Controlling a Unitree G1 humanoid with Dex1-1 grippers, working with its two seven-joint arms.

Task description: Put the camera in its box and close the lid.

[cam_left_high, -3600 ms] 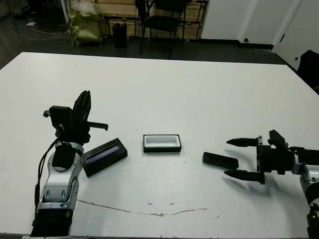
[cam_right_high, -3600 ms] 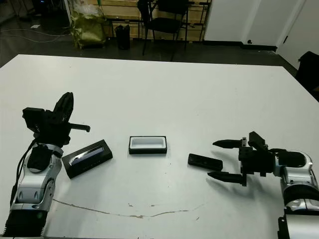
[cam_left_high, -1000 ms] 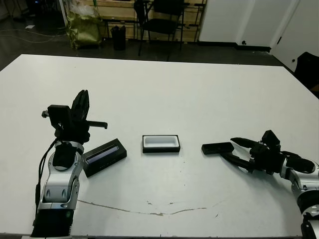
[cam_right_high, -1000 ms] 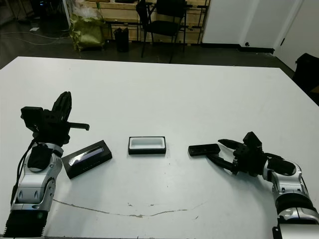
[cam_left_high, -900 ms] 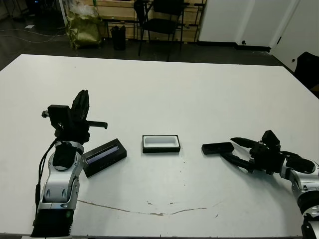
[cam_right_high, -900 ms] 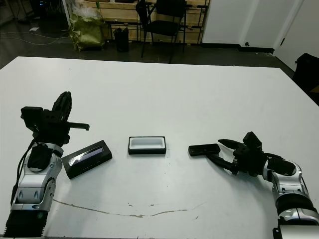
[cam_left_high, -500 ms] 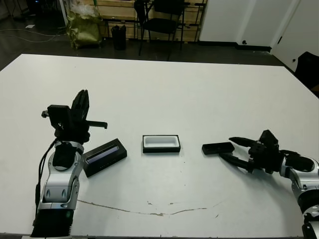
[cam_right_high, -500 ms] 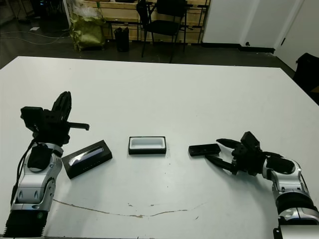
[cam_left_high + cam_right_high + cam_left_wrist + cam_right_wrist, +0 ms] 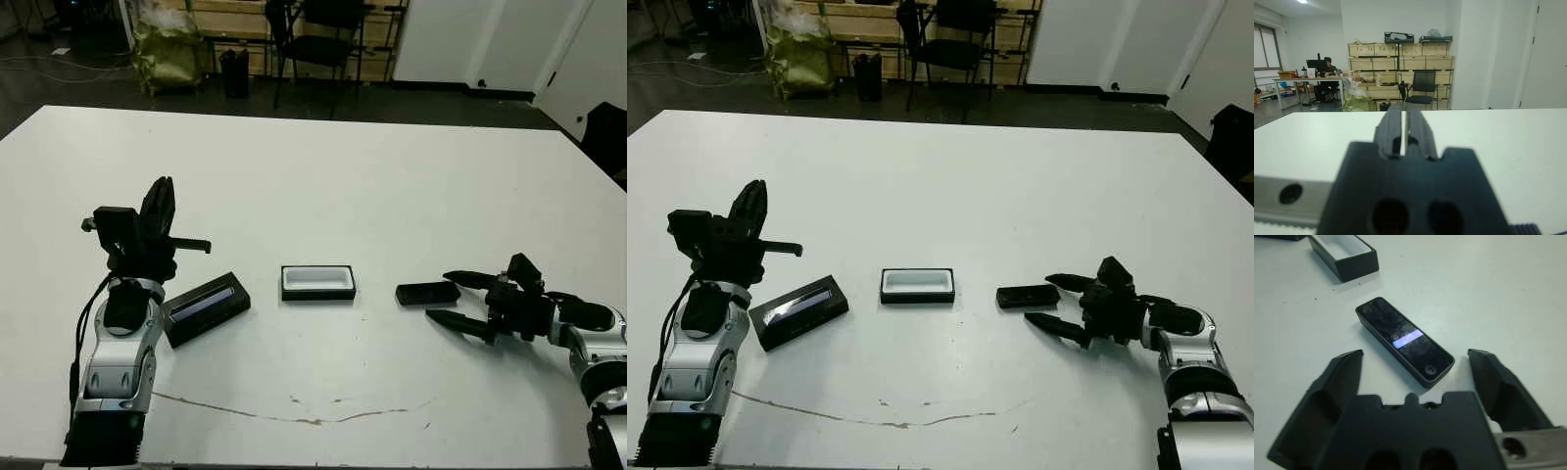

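Camera (image 9: 427, 292) flat on the white desk (image 9: 392, 166), right of centre in the head views, long axis roughly along the frame's horizontal, a small bright patch on its upper face in the right wrist view; judged rigid, light and smooth-shelled, hence liable to skid or pivot if pushed at one end rather than pinched. Best taken across the narrow width near mid-length, pads on the two long side faces, clear of the glossy top. Box (image 9: 317, 282) at frame centre, open and empty, white lining showing, well apart from the camera. Lid (image 9: 205, 308) lower left of centre, angled, lying flat just beside the left forearm. Right gripper (image 9: 451, 298) low over the desk at lower right, forearm near horizontal and pointing toward frame centre, jaws spread wide, one tip just beyond the camera's near end and the other to its lower side, not yet touching. Left gripper (image 9: 157, 208) raised at frame left, pointing upward and away, jaws pressed together on nothing, as confirmed in the left wrist view
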